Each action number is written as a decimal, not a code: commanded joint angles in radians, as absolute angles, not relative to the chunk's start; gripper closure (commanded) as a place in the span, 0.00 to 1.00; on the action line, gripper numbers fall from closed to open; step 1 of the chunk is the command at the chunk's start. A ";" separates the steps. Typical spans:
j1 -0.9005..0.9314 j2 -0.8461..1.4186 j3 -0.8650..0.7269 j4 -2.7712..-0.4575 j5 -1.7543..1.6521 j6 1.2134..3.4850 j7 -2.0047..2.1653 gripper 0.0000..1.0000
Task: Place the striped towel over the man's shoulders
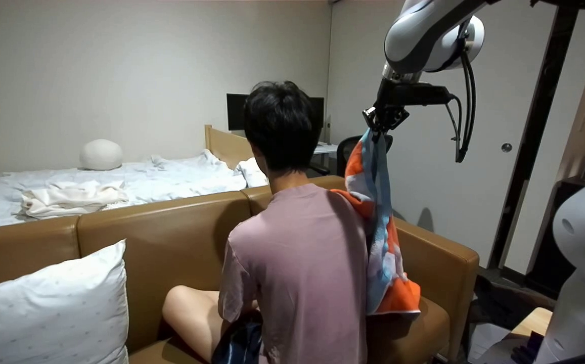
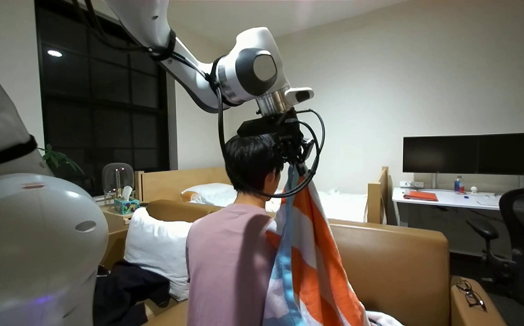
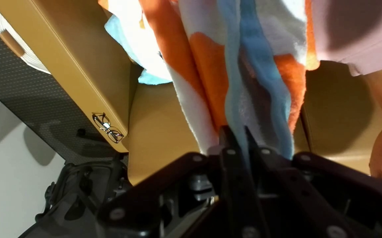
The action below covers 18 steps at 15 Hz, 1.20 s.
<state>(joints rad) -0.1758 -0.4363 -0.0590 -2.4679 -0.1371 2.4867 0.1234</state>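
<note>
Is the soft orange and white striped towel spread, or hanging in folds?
Hanging in folds: the black gripper holds the towel by its blue edging; creases run below.

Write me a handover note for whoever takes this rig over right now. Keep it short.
Gripper: shut on the striped towel, pinching its light-blue edging.
Towel: hangs in folds below the gripper, at the man's right side.
Man's shoulders: he sits on the brown sofa, back toward both exterior cameras. Left shoulder and back have no towel on them; whether cloth touches the right shoulder, I cannot tell.
Done: towel grasped, held up beside him.
Left: drape it across both shoulders, then release.
</note>
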 commanded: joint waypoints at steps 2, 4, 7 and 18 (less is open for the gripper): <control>-0.172 -0.454 -0.050 -2.465 -0.142 2.483 0.119 0.99; -0.172 -0.487 -0.038 -2.471 -0.147 2.477 0.132 0.99; -0.172 -0.551 -0.017 -2.479 -0.139 2.467 0.158 0.99; -0.151 -0.850 0.160 -2.502 -0.145 2.346 0.297 0.99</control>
